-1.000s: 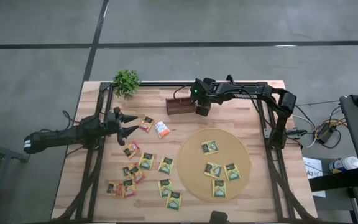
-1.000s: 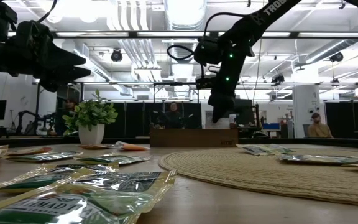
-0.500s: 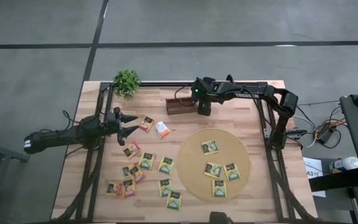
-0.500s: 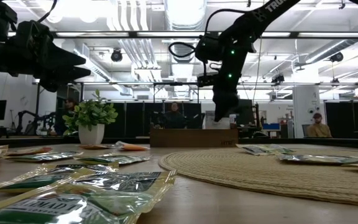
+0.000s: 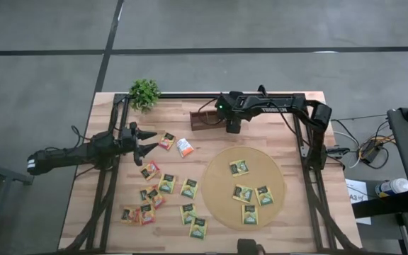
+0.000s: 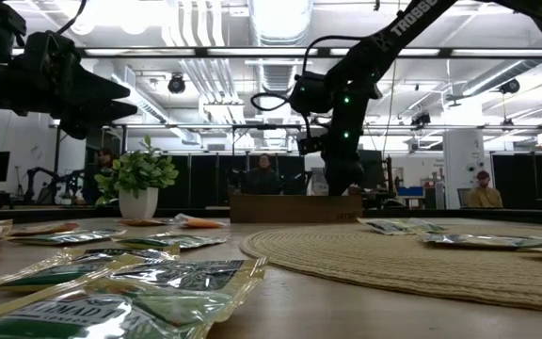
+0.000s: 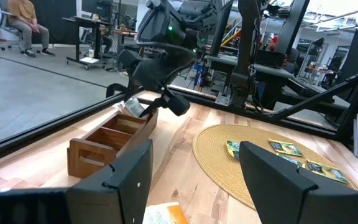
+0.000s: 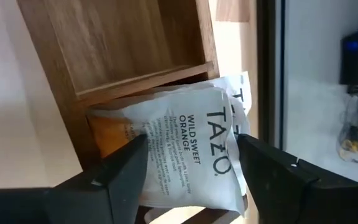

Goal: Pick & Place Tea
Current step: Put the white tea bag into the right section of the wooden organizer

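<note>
My right gripper [image 8: 194, 186] is open and points steeply down over the right end of the wooden tray [image 5: 202, 120]. A white-and-orange tea sachet [image 8: 191, 149] lies in that end slot between the fingers, with a second white one [image 8: 240, 93] behind it. I cannot tell whether a finger touches it. The left wrist view shows the sachet [image 7: 132, 107] under that gripper. My left gripper [image 5: 146, 142] waits open and level at the table's left. Yellow-green sachets [image 5: 167, 184] and orange-red ones lie flat on the table, and several lie on the round mat [image 5: 218, 202].
A potted plant [image 5: 144, 92] stands at the far left corner, close to the tray's left end. One white-and-orange sachet [image 5: 183, 146] lies alone between the left gripper and the mat. The tray's other slots [image 8: 123, 43] show bare wood. Black frame posts run along both table sides.
My right gripper has sunk toward the tray's right end slot and rolled a little at the wrist. In the low view its fingers now stand wider apart than before, and the white sachet sits in the slot. The left arm has kept still.
</note>
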